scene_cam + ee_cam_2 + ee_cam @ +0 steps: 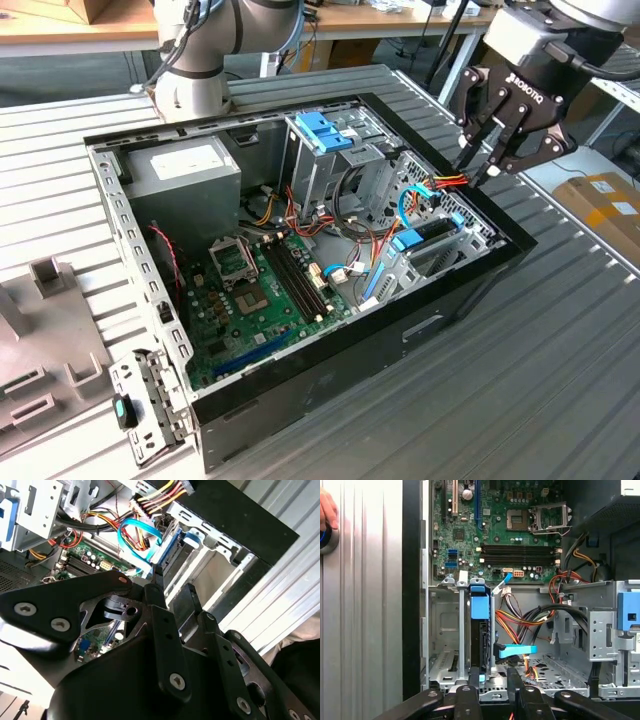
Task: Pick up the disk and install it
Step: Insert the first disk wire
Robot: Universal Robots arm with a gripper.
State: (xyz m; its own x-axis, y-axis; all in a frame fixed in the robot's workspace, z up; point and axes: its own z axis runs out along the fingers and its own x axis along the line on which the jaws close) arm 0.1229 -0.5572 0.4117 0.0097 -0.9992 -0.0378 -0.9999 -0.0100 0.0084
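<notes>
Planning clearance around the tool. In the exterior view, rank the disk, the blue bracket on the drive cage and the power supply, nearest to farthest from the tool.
1. The disk, standing upright just below the tool.
2. The blue bracket, atop the drive cage, further toward the exterior view's left.
3. The power supply, farthest toward the exterior view's left.

This was a robotics lab or workshop. A ribbed aluminium worktop [560, 330] filled most of the exterior view, with an opened desktop computer case [300, 390] lying at its centre, motherboard [250, 300] and wiring [372, 238] bare. A robot arm's base [195, 90] stood at the upper left of the frame. Wooden benches [80, 35] ran along the top edge, a cardboard box [605, 205] sat at the right edge, and grey fixtures [35, 340] lay at the lower left
</notes>
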